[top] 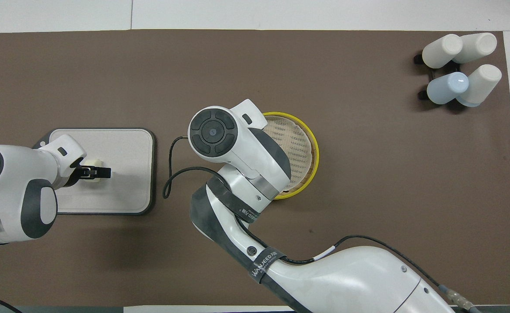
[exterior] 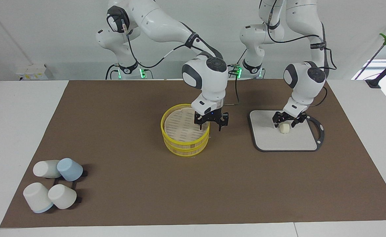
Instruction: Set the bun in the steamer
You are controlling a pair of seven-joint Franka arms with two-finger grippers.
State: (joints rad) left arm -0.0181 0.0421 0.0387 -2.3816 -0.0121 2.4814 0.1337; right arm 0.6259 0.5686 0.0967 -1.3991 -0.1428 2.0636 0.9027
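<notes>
A white table (exterior: 21, 108) carries a brown mat (exterior: 130, 184). On the mat stand the steamer (exterior: 185, 142) in the middle, a grey-rimmed board (exterior: 271, 144) toward the left arm's end, and four cups (exterior: 53, 187) at the right arm's end.

We saw two glossy white arms with dark grey joint caps and bands, black cables looped along them, a black strap lettered in white, green lights glowing at the bases, and black two-finger grippers.

Left gripper (top: 95, 172) over the bun (top: 93, 166) on the tray (top: 128, 174).
</notes>
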